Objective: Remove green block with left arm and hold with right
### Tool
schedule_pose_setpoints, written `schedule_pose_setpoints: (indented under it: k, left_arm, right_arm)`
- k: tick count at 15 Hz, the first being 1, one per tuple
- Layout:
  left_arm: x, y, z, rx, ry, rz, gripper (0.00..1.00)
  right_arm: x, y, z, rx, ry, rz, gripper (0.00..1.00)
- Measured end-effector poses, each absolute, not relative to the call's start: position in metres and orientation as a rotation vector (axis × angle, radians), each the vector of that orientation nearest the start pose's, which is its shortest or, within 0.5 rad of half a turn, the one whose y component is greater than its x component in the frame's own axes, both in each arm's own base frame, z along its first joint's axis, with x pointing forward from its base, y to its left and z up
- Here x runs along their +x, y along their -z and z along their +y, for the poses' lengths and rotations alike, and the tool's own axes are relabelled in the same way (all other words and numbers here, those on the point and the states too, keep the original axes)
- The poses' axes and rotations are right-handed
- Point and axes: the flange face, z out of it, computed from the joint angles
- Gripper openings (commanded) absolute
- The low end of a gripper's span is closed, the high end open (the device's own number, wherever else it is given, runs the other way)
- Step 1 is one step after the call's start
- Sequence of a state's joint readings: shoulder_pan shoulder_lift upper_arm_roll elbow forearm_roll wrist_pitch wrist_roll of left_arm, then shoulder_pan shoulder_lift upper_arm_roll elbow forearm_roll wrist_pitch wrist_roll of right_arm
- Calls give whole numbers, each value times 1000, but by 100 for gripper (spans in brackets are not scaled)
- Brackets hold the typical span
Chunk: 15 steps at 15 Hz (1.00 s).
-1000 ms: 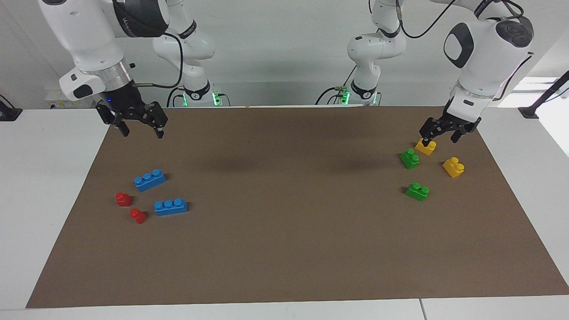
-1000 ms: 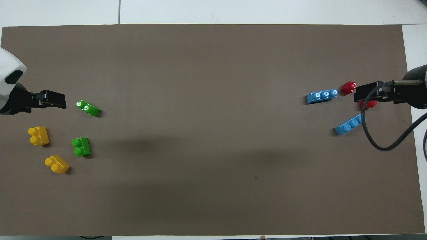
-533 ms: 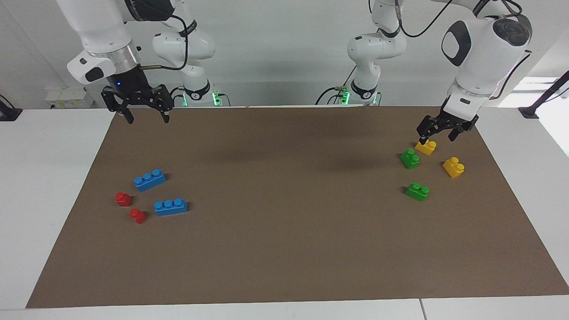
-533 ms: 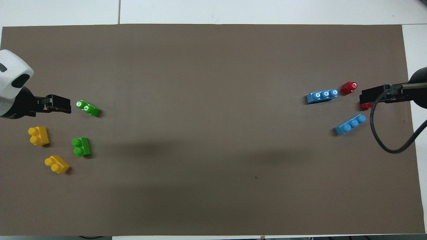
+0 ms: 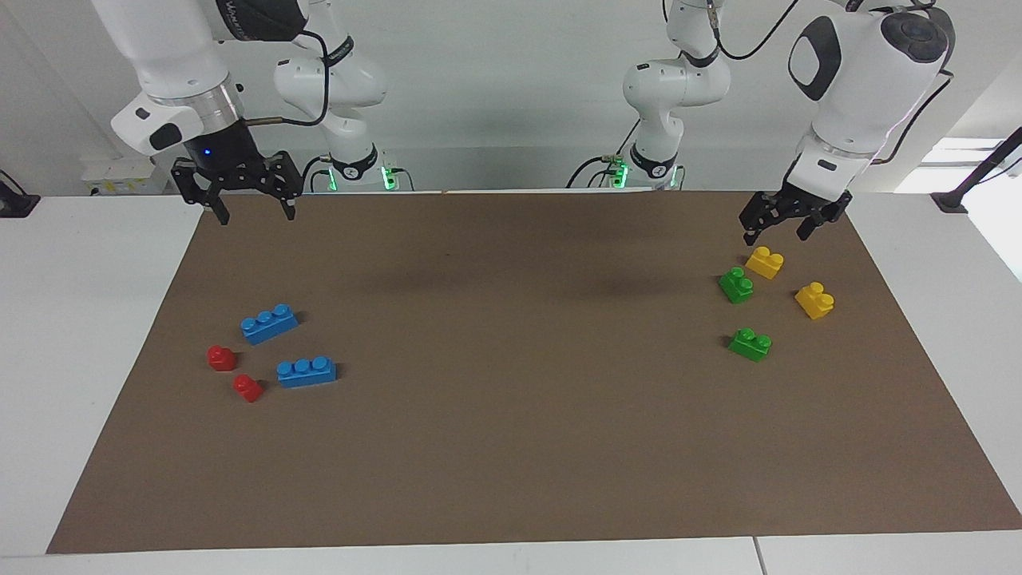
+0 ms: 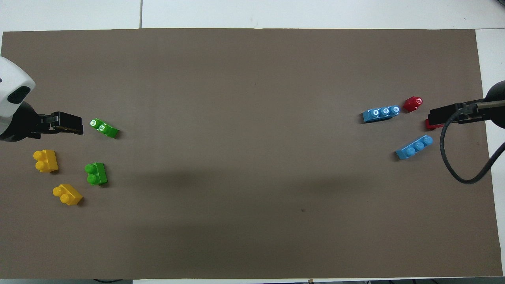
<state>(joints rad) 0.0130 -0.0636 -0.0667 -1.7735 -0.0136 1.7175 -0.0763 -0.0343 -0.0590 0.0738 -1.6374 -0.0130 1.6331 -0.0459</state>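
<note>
On both arms, lettering is unreadable.

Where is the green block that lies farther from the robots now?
The green block lies on the brown mat toward the left arm's end, beside a yellow block, farther out than the other green block.
</note>
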Motion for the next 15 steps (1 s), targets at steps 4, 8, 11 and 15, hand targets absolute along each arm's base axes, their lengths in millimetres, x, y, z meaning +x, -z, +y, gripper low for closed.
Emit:
schedule_pose_setpoints:
  k: [4, 8, 11, 15]
  left_arm:
    - [542, -576, -30, -3165, 10, -49, 100]
    - [541, -578, -30, -3167, 15, -50, 100]
    - [541, -579, -30, -3168, 19, -51, 100]
    - [540, -579, -30, -3168, 19, -53, 100]
  right_arm:
    - [541, -630, 20, -3155, 81, -130, 100]
    - [540, -629, 18, -3156, 56, -124, 100]
    - [539, -628, 15, -3157, 43, -110, 100]
    - [539, -628, 10, -3157, 41, -91, 100]
